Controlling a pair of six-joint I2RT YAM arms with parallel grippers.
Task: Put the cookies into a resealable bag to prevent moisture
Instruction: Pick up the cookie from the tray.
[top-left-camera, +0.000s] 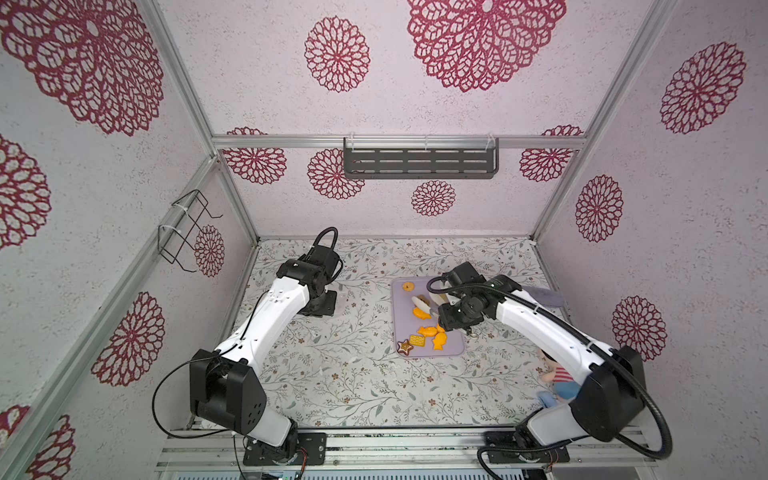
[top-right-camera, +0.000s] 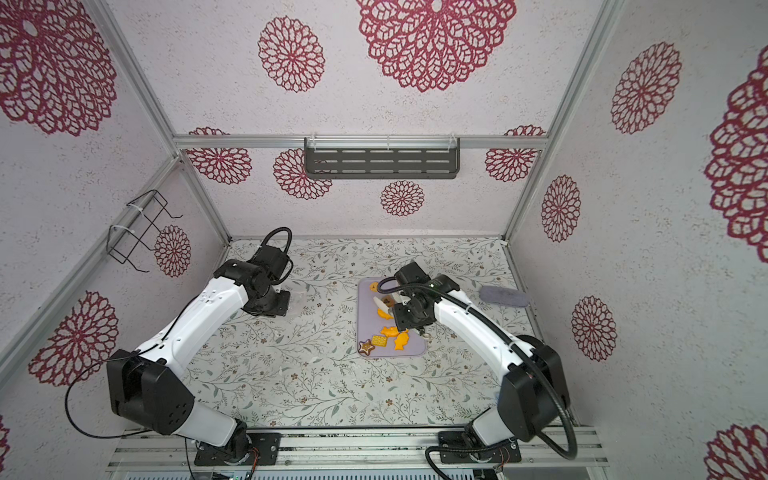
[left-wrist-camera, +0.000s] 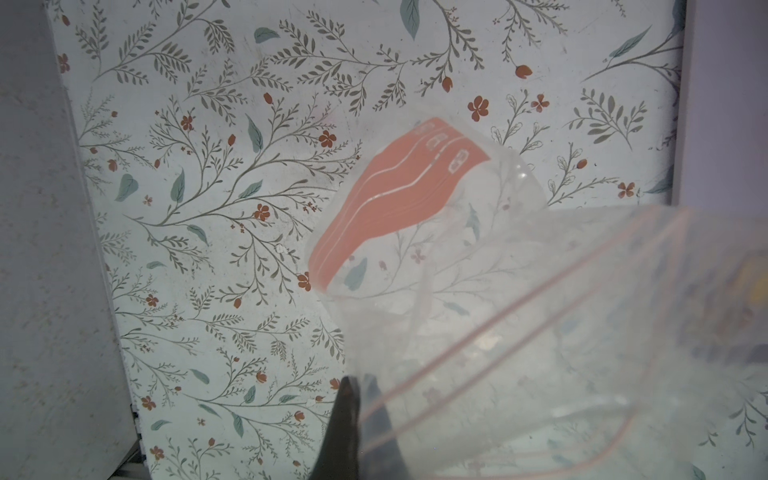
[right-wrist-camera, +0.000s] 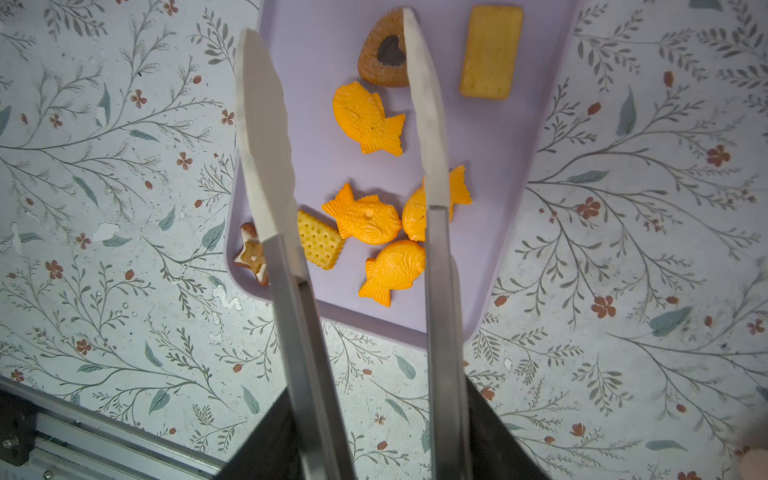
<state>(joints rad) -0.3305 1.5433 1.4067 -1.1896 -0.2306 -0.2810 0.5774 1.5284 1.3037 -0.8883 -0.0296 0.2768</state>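
nine cookies (right-wrist-camera: 365, 224) lie on one tray (right-wrist-camera: 494, 216): four fish, one square (right-wrist-camera: 319, 241), one oblong (right-wrist-camera: 491, 52), one heart (right-wrist-camera: 380, 54), one star (right-wrist-camera: 250, 254) and one round (top-left-camera: 408, 286). the round one, at the tray's 11 o'clock corner, shows only in the top views. the oblong shows whole only in the right wrist view. the star sits at the 7 o'clock corner, hard on the rim. the right gripper (right-wrist-camera: 382, 449) clamps one pair of tongs (right-wrist-camera: 438, 266), their tips apart above the tray, the heart beside one tip. the left gripper (left-wrist-camera: 362, 415) is closed on one bag (left-wrist-camera: 457, 291), at 9 o'clock from the tray and well apart, plain only in the left wrist view. open table (top-left-camera: 353, 386) runs between them and from the tray's 6 o'clock edge to the rail (top-left-camera: 415, 446). one doll (top-left-camera: 557, 382), at the table's 4 o'clock edge, shows in a top view.
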